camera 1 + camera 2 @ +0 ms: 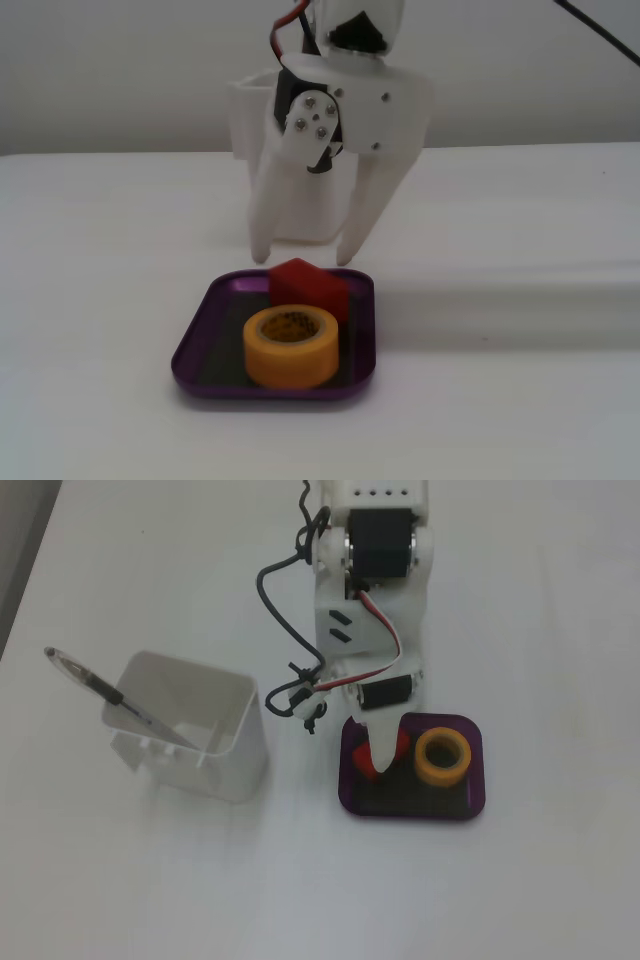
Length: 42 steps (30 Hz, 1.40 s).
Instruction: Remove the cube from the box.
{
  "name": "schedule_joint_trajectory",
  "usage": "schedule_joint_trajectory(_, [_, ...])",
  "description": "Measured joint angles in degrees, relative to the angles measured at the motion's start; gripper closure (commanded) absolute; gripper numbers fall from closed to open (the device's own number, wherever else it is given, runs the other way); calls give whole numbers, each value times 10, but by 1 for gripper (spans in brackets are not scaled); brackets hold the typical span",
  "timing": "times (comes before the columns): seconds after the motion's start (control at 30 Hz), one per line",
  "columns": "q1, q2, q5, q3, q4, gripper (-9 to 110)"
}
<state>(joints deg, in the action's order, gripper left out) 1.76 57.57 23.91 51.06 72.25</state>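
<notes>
Gripper: the gripper hangs partly open, its two white fingers splayed apart with nothing between them, tips just above the far rim of the tray in a fixed view.
Cube: the cube sits right below and just in front of the fingertips, on the tray floor; in the other fixed view a finger covers most of it and only red slivers show (whether a finger touches it there I cannot tell).
Box: the box lies under the gripper, purple rim all around, dark floor inside.
Tape roll: the yellow tape roll lies flat in the same tray, on the near side of the cube from the gripper, touching or almost touching it.
Container: the white container stands behind the gripper in one fixed view, off to its side in the other, with a pen leaning in it.
Progress: hardly begun, by my reckoning. The cube is in the box and not yet gripped; closing on it, lifting and carrying it out all remain.
Writing: no brand, label or lettering that I can read anywhere.
</notes>
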Motion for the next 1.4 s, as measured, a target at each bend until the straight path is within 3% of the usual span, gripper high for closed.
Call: schedule_joint_trajectory(1.4, [-21, -57, 4, -16, 15, 82])
